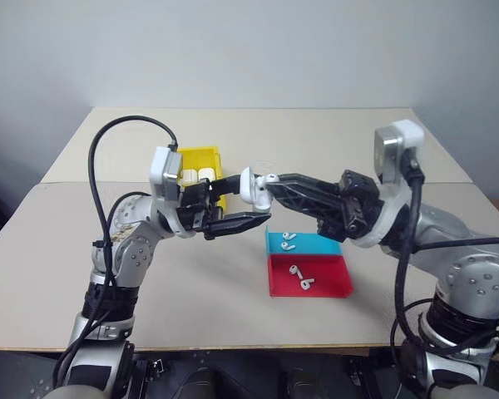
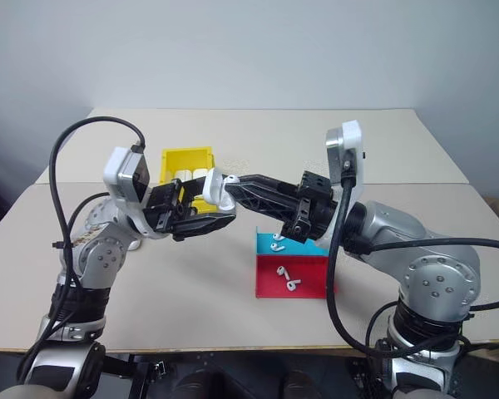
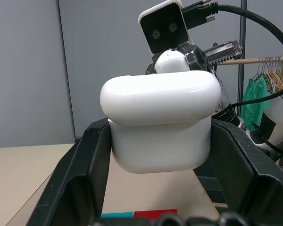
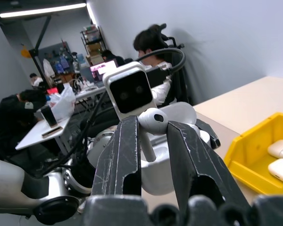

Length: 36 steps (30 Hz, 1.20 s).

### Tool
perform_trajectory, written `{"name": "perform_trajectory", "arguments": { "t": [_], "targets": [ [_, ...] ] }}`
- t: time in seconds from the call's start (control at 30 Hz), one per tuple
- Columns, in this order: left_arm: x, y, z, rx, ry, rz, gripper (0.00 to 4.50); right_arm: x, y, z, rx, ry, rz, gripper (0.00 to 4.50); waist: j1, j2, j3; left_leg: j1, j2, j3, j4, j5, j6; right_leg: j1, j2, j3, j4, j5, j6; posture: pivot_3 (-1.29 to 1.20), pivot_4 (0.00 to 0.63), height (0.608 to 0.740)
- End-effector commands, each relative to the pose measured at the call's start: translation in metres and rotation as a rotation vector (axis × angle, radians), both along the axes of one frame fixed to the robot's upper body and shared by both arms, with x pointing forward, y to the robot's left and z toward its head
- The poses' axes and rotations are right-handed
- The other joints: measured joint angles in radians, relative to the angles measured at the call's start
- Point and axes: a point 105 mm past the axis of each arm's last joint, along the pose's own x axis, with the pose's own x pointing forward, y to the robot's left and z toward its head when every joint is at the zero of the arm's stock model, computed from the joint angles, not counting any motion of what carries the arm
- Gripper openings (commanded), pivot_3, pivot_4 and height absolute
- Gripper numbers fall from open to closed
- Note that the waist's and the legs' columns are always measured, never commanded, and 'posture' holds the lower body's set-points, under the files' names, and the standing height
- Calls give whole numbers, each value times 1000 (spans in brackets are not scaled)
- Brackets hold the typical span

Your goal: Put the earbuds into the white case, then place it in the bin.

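The left gripper (image 3: 155, 197) clamps the white case (image 3: 160, 125); the right gripper (image 4: 153, 141) pinches 1 earbud (image 4: 152, 123), which should go in stem-first

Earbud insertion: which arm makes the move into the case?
Right. The right gripper is pinching an earbud just above the white case, which the left gripper clamps in mid-air, so the left probably only steadies it.

Glossy white plastic case (image 3: 161, 126); scuffed black fingers (image 4: 125, 160).
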Motion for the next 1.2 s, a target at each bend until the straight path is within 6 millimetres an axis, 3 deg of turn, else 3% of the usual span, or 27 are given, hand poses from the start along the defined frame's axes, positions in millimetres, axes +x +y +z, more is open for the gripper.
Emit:
{"name": "perform_trajectory", "arguments": {
  "t": [0.03, 0.33, 0.37, 0.67, 0.93, 1.07, 1.2],
  "targets": [
    [-5, -1, 9, -22, -48, -9, 2821, -2, 9, 7, -3, -43, 9, 634, -1, 0, 0, 0, 0, 0, 0, 0, 0, 0, 0, 0, 0, 0, 0, 0, 150, 740],
    [-7, 1, 7, -24, -52, 4, 2821, -1, 14, 2, -41, -50, 18, 634, 0, 0, 0, 0, 0, 0, 0, 0, 0, 0, 0, 0, 0, 0, 0, 0, 150, 740],
    [-7, 2, 7, -25, -53, 5, 2821, -1, 13, 1, -48, -50, 21, 1357, 1, 0, 0, 0, 0, 0, 0, 0, 0, 0, 0, 0, 0, 0, 0, 0, 150, 740],
    [-7, 4, 8, -28, -59, 19, 2821, -3, 8, -2, -92, -81, 26, 4210, 1, 0, 0, 0, 0, 0, 0, 0, 0, 0, 0, 0, 0, 0, 0, 0, 150, 740],
    [2, 2, 5, -31, -45, 64, 2821, -13, -14, 21, -59, -100, 62, 4210, 5, 0, 0, 0, 0, 0, 0, 0, 1, 0, 0, -1, -1, 0, 0, 0, 150, 740],
    [7, -5, -4, 9, -30, 64, 2821, -18, -13, 34, -119, -195, 59, 3300, 2, 0, 0, 0, 0, 0, 0, 0, 1, 0, 0, 0, -1, 0, 0, 0, 150, 740],
    [20, -21, -12, 61, -15, 135, 2821, 4, -5, 37, -316, -249, -12, 2010, 1, 0, 0, 0, 0, 0, 0, 0, 1, 0, 0, 0, 0, 0, 0, 0, 150, 740]
  ]
}}
